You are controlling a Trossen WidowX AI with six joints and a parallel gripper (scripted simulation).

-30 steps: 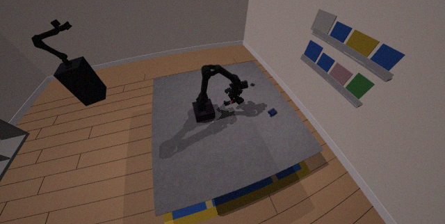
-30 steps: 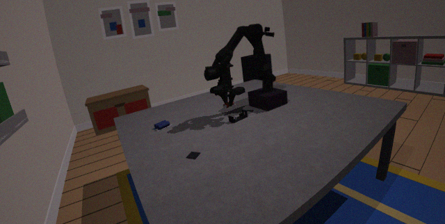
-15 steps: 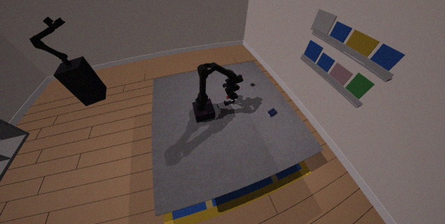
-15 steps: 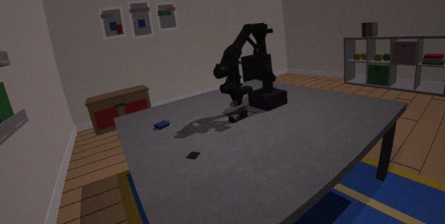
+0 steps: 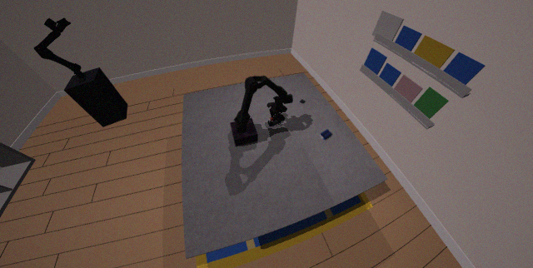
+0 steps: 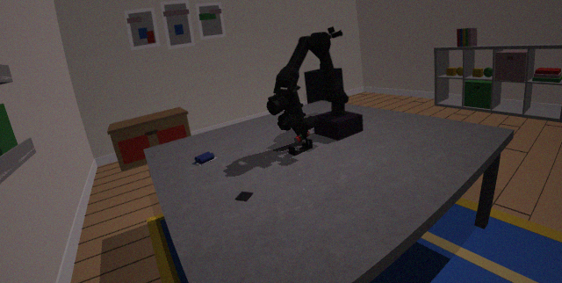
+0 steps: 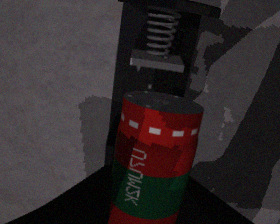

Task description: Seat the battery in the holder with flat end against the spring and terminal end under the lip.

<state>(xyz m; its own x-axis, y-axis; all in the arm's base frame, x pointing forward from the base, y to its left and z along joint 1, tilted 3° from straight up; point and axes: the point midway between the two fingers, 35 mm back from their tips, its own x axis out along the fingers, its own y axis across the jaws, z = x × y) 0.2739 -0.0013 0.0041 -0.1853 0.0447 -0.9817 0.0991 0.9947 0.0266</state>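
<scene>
The battery (image 7: 158, 155) (image 6: 299, 138) (image 5: 271, 119), red with a green band, is held between the fingers of my gripper (image 7: 145, 180) (image 6: 303, 136). Its grey flat end faces the spring (image 7: 162, 32) and the small grey plate (image 7: 158, 60) in the wrist view, with a gap between. The battery appears above the holder's channel, slightly skewed to it. The black holder (image 7: 133, 32) (image 6: 293, 150) stands on the table under the gripper. The battery's terminal end and the holder's lip are hidden in the wrist view. Whether the battery touches the holder I cannot tell.
A blue object (image 5: 326, 134) (image 6: 205, 157) and a flat dark square (image 5: 302, 101) (image 6: 244, 196) lie apart from the holder on the grey table (image 5: 250, 201) (image 6: 373, 186). The arm's base (image 5: 244, 135) (image 6: 338, 126) stands close to the holder. Shadows darken the area around the holder.
</scene>
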